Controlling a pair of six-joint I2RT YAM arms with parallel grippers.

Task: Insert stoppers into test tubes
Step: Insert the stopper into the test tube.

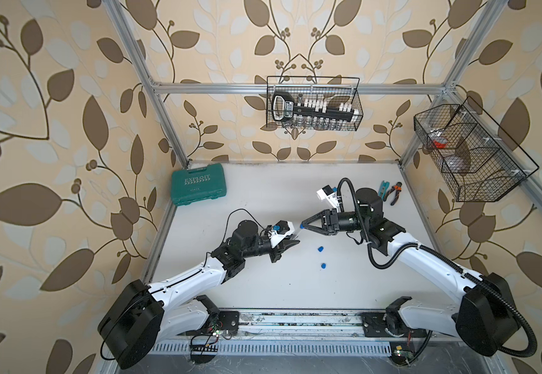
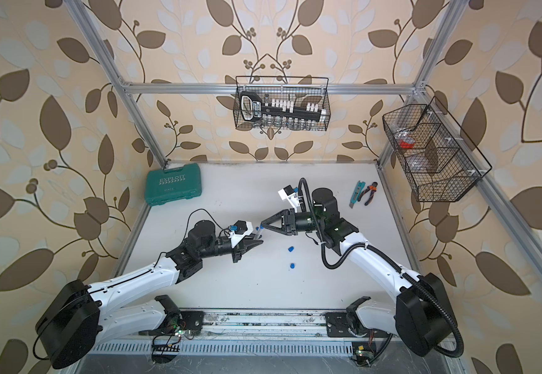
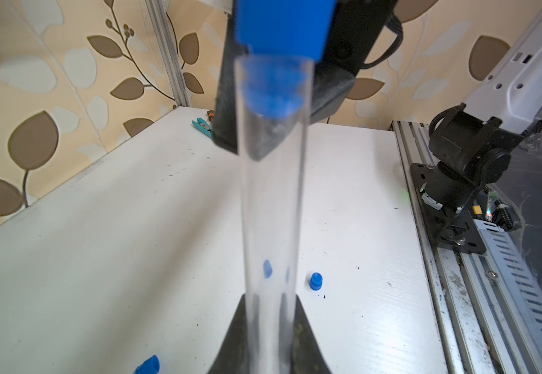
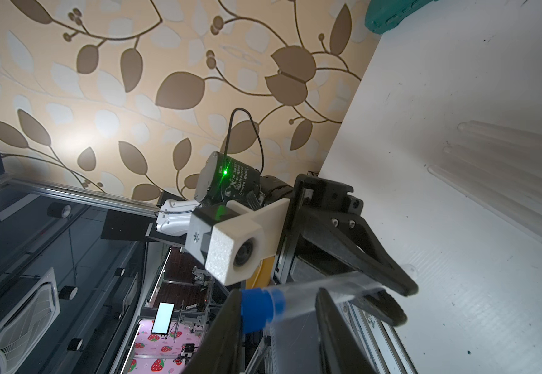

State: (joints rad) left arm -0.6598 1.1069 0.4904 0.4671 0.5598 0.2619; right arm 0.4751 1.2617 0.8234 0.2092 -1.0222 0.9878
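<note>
Left gripper [image 1: 296, 242] clenched on clear test tube [image 3: 272, 200] — right gripper [image 1: 302, 225] grasps blue stopper [image 4: 257, 307], tip inside tube mouth. 2 loose stoppers [image 1: 320, 249] [image 1: 323, 265] lie on table [image 1: 263, 285].

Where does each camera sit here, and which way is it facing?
Both top views: overhead, looking down on the table; left arm, right arm show.
Left wrist: behind the left gripper, looking along its test tube toward the right arm's base.
Right wrist: behind the right gripper, facing the left arm and wall.
Wrists share the stopper in the tube's mouth.
</note>
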